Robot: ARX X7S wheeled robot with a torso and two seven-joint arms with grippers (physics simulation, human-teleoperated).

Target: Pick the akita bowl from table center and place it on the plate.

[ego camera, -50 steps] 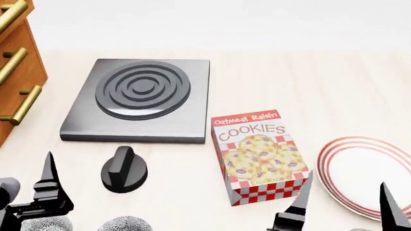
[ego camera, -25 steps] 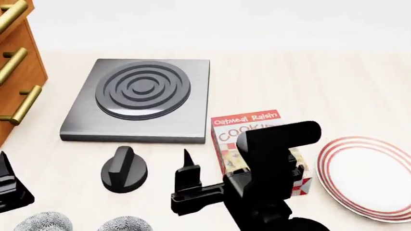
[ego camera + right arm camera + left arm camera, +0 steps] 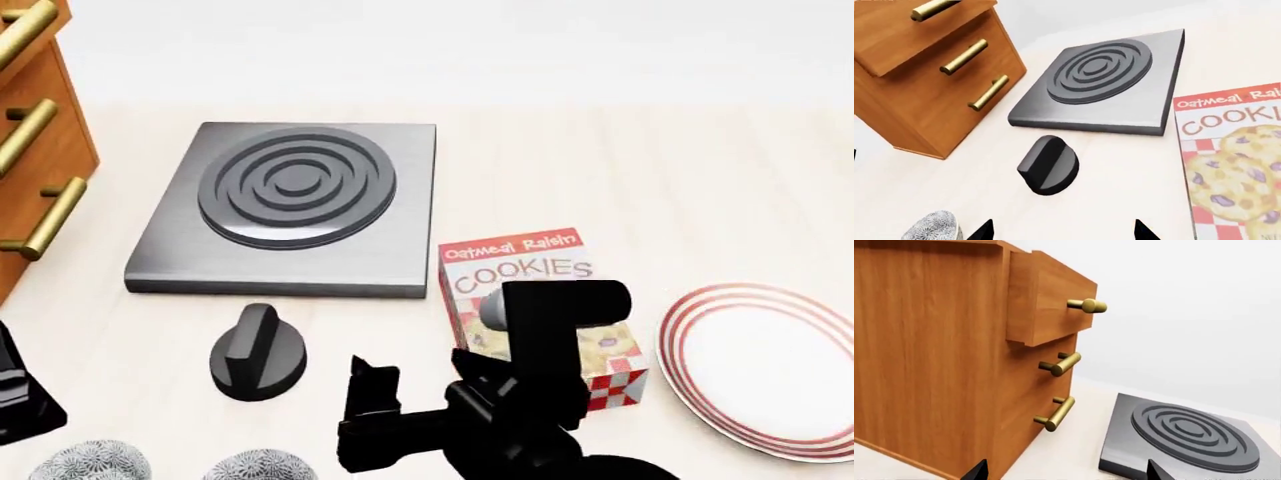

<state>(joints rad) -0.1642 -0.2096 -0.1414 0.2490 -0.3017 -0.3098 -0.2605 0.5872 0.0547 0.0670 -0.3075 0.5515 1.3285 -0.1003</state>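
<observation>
Plate [image 3: 767, 365] sits at the right edge of the table [image 3: 641, 170], white with red rings, nothing in it. Two speckled bowls at the near edge in the head view: one at far left [image 3: 91, 462], the other [image 3: 260, 465] just beside it toward centre; both cut off by the frame, so insides not visible. The right wrist view catches only a sliver of one bowl [image 3: 934, 227], interior out of view there as well. Right gripper [image 3: 1062, 231] hangs over bare table between the black knob [image 3: 256, 352] and the cookie box [image 3: 541, 290], fingertips spread apart with nothing between them; its arm covers the lower part of the box in the head view. The centre bowl is below and to the left of that gripper, near but not touching. Plate is well apart from both bowls, on the far side of the box. Left gripper [image 3: 1064, 472] shows two separated tips in its wrist view, nothing held, facing the wooden drawer unit [image 3: 961, 355] and the black burner plate [image 3: 1191, 437]. Top drawer is pulled out a bit; contents not visible.
</observation>
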